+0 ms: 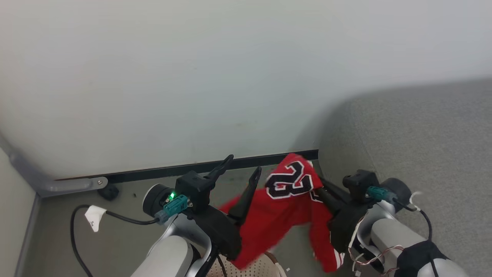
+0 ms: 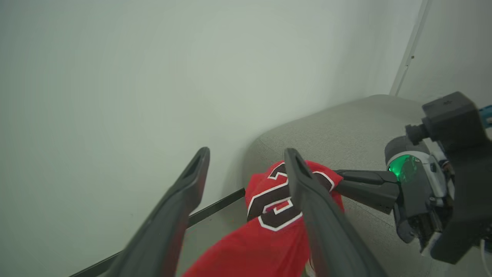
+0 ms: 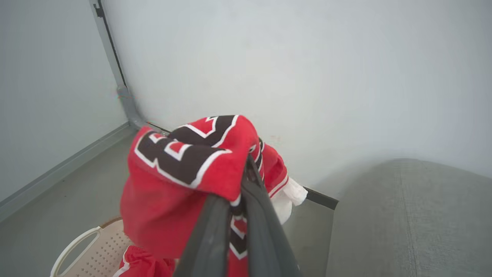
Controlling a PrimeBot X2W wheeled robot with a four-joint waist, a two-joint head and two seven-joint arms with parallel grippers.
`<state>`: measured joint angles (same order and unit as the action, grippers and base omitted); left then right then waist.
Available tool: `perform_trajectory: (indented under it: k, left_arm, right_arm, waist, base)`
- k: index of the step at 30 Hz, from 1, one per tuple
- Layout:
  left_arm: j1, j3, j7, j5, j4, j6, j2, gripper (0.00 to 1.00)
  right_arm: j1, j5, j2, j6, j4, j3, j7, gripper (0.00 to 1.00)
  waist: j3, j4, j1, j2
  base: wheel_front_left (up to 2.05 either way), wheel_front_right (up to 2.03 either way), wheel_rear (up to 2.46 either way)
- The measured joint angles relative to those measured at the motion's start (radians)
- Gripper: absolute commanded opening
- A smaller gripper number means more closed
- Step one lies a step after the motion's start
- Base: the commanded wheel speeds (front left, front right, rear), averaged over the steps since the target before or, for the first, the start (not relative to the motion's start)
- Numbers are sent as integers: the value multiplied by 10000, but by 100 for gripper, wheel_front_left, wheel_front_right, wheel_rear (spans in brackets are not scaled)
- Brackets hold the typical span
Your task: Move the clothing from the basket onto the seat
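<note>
Head view: left hand (image 1: 244,163) is standing wide open, holding nothing, its inner finger crossing in front of the red jersey (image 1: 284,192); contact cannot be told. Right hand (image 1: 323,188) is pinching the jersey near the numerals. The cloth is hanging in the air above the floor (image 1: 115,231), its lower end trailing over the basket (image 1: 253,269). The seat (image 1: 423,134) is lying just to the right.

Left wrist view: both open fingers are framing the jersey, and the right hand's closed fingers are entering it from the side.

Right wrist view: jaws are closing tight on a bunched fold. A second red garment (image 3: 142,263) is lying in the basket below.

Risks, as judged:
- The trailing hem is lying close to the left finger, so a swing toward the seat may snag it.
- The pinch is taking only a fold, and soft fabric may slide out and drop to the floor short of the seat.
</note>
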<state>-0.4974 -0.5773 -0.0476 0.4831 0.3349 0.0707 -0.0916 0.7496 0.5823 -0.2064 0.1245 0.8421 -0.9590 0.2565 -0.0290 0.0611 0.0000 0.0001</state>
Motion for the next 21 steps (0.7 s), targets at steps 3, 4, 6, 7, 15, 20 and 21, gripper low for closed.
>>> perform_trajectory:
  k: [3, 4, 6, 7, 15, 20, 21]
  left_arm:
    - [153, -81, -115, 2, -15, 12, -15, 100]
    - [153, -81, -115, 2, -15, 12, -15, 100]
    - [259, -153, -157, 2, -36, 98, -17, 100]
    - [400, -213, -171, 0, -61, 98, -29, 100]
    - [819, -378, -347, 6, -230, 102, -50, 100]
    - [1072, -443, -489, 12, -435, 102, -46, 100]
    - [1127, -451, -523, 12, -477, 102, -46, 100]
  right_arm:
    - [-1, 33, -391, 0, -150, 278, 0, 0]
    - [-1, 33, -391, 0, -150, 278, 0, 0]
    - [-4, 77, -677, 0, -299, 449, 0, 0]
    - [-26, 77, -930, 0, -422, 598, 0, 0]
    - [-393, -50, -1791, 0, -1151, 1131, 0, 0]
    - [-542, -222, -2167, -31, -1755, 1388, 0, 0]
    - [-603, -247, -2232, -59, -1893, 1427, 0, 0]
  waist:
    - [21, 189, 0, 0]
    - [21, 189, 0, 0]
    - [39, 320, 0, 0]
    - [58, 459, 0, 0]
    - [119, 1097, 0, 0]
    - [142, 1580, 0, -1]
    - [144, 1682, 0, 0]
  base:
    - [0, 0, 0]
    - [0, 0, 0]
    - [0, 0, 0]
    - [0, 0, 0]
    - [0, 0, 0]
    - [0, 0, 0]
    - [0, 0, 0]
